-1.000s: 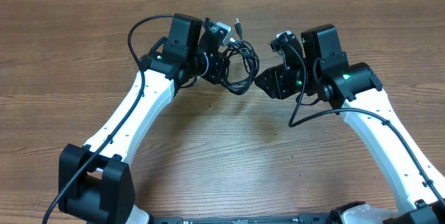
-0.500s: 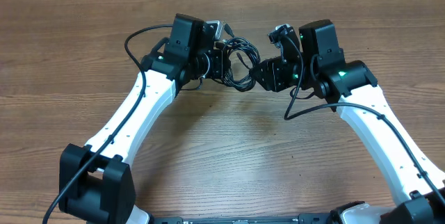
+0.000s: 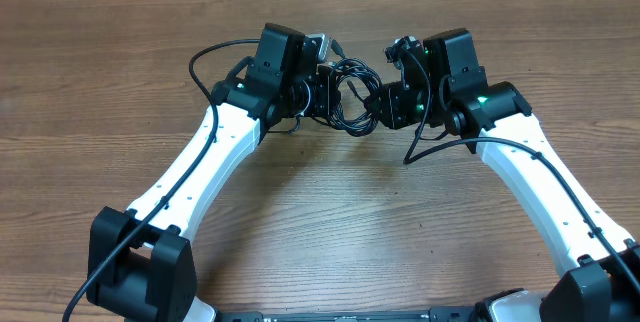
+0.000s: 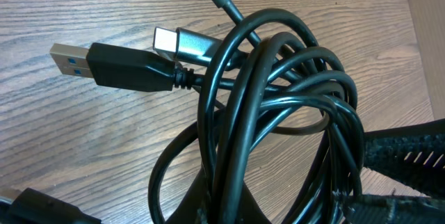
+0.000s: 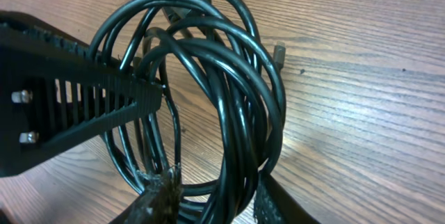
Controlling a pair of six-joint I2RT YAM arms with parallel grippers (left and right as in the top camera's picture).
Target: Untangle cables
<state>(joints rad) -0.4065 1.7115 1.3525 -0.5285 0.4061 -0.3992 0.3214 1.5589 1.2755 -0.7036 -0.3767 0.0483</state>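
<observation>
My right gripper is at the cables, and its jaws straddle several strands of the coil; whether they bite yet I cannot tell. My left gripper stays clenched on the same cables, held between both arms over the far table. Once both sides are gripped I can start pulling loops apart
</observation>
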